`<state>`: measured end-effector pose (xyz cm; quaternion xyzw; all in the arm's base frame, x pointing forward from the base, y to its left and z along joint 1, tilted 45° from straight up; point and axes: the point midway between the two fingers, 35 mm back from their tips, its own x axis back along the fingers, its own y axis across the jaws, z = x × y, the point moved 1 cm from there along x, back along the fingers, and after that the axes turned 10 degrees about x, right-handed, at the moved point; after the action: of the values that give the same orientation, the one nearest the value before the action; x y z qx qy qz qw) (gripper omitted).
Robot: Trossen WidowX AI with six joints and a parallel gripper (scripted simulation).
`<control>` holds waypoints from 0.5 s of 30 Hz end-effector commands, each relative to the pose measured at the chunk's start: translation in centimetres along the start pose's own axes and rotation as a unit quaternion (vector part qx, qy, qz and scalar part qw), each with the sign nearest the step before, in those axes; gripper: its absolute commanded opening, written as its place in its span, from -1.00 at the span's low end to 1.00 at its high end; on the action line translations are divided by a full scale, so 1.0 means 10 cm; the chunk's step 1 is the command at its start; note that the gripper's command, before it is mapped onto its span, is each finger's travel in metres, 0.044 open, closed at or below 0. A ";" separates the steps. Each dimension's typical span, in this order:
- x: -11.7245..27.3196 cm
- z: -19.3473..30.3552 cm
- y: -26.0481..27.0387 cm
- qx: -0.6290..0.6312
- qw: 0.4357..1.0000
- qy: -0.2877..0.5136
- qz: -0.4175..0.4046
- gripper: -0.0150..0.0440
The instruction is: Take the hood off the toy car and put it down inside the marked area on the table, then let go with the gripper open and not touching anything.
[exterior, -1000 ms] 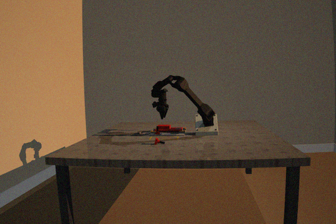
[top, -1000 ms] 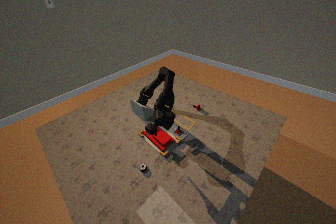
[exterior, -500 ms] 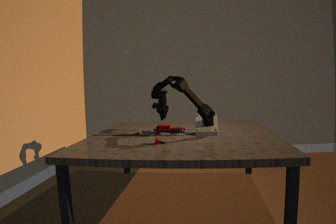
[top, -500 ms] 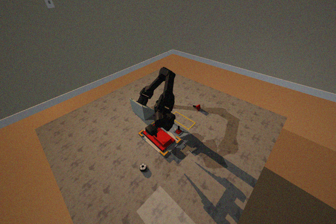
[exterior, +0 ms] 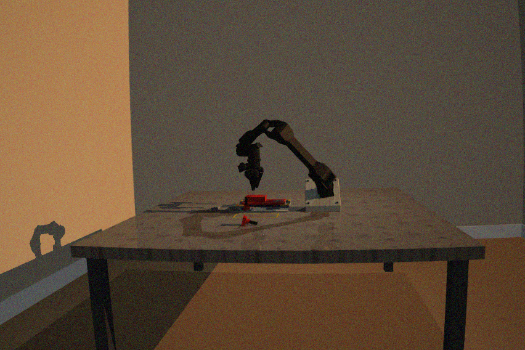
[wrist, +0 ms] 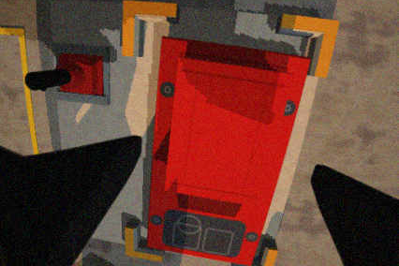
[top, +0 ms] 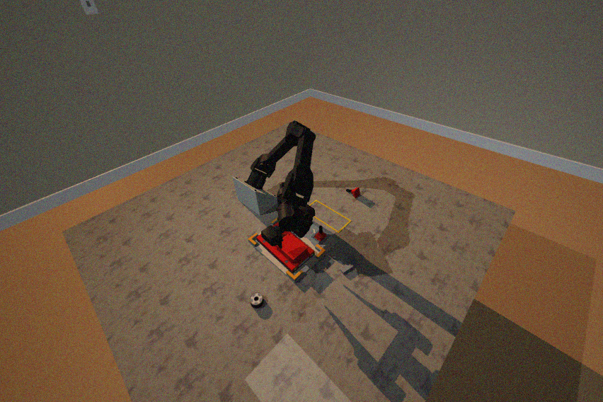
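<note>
The toy car is a red body with a dark dashboard panel, between orange corner brackets. Its hood appears to be the raised red block, seated on the body. My gripper is open and empty above the car. In the wrist view its black fingertips stand on either side of the car's width. In the top view the arm hides the fingers. The marked area is a yellow outline on the table beside the car, with nothing seen in it.
A small red block with a black peg sits in a grey socket between car and outline. Another red piece lies past the outline. A small wheel lies on the car's other side. The arm's base plate stands near the car.
</note>
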<state>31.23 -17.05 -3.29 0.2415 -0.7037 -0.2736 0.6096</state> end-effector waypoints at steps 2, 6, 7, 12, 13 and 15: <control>-0.05 0.00 0.01 -0.003 1.000 0.000 -0.002 1.00; -0.08 0.00 0.01 -0.003 1.000 0.000 -0.002 1.00; -0.08 0.00 0.01 -0.003 1.000 0.000 -0.002 1.00; -0.12 0.00 0.01 -0.003 1.000 0.000 -0.002 1.00; -0.12 0.00 0.01 -0.003 1.000 0.000 -0.002 1.00; -0.14 0.01 0.01 -0.003 1.000 0.000 -0.002 1.00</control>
<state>31.34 -16.36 -3.99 0.2417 -0.7037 -0.2737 0.6095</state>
